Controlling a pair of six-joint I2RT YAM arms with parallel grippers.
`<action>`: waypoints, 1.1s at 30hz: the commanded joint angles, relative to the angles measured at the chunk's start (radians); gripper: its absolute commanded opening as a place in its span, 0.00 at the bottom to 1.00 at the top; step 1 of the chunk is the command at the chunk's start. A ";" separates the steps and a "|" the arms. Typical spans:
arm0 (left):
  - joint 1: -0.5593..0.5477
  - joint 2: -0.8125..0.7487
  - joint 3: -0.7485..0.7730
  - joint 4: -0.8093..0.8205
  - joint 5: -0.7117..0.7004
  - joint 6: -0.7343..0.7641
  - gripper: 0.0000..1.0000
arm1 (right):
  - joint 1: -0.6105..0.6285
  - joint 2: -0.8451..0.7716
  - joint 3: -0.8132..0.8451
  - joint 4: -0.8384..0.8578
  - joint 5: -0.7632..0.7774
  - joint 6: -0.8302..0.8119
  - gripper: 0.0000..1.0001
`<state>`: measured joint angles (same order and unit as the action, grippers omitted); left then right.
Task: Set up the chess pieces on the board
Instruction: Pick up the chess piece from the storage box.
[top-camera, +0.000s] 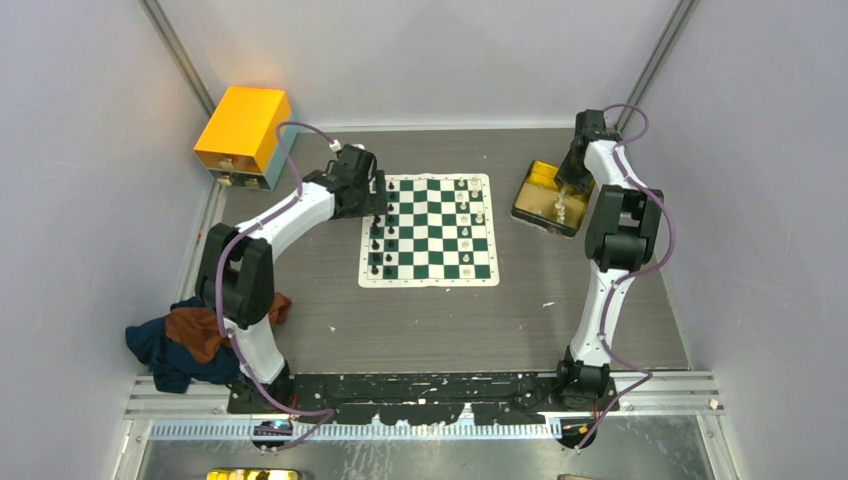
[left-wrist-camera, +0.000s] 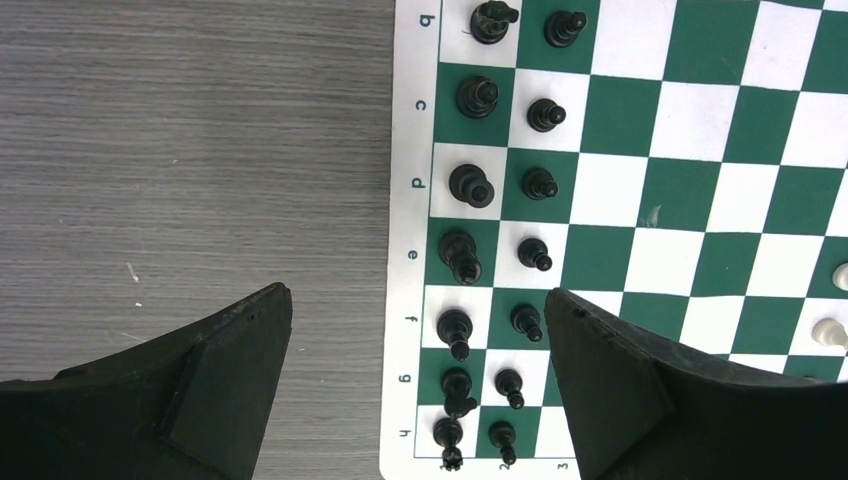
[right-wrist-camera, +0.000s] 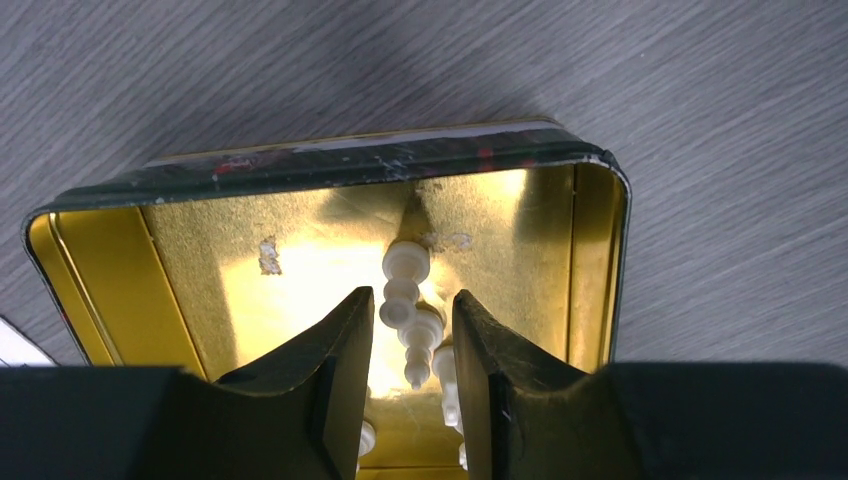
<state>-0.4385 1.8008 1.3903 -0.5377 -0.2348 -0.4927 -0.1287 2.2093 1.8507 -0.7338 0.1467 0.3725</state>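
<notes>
Chess pieces (top-camera: 378, 238) in black line the left side of the board (top-camera: 430, 232), with white pieces (top-camera: 472, 225) along its right. My left claw (top-camera: 378, 195) hangs over the far-left corner and my right claw (top-camera: 566, 190) over a gold tin (top-camera: 540, 178). From my left wrist, the jaws gape wide and empty above the black rows. From my right wrist, the jaws are parted astride cream pieces (right-wrist-camera: 405, 290) in the tin, gripping none.

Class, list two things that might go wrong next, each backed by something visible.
1. The right gripper straddles one white piece standing in the tin with others close beside it; closing may catch two or pinch it crooked.
2. The open left gripper hangs over the closely set black pieces on the board; lowering may topple neighbours.
</notes>
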 joint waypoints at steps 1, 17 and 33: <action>-0.003 0.004 0.050 0.005 -0.002 0.004 0.98 | -0.007 0.007 0.064 0.013 -0.011 -0.002 0.41; -0.003 0.028 0.070 0.002 -0.004 -0.005 0.97 | -0.011 0.021 0.068 0.009 -0.042 0.002 0.08; -0.017 -0.014 0.051 0.001 -0.012 -0.006 0.97 | 0.010 -0.103 0.131 -0.034 -0.066 -0.006 0.01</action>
<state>-0.4484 1.8286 1.4208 -0.5434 -0.2352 -0.4934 -0.1333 2.2375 1.9190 -0.7555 0.0990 0.3698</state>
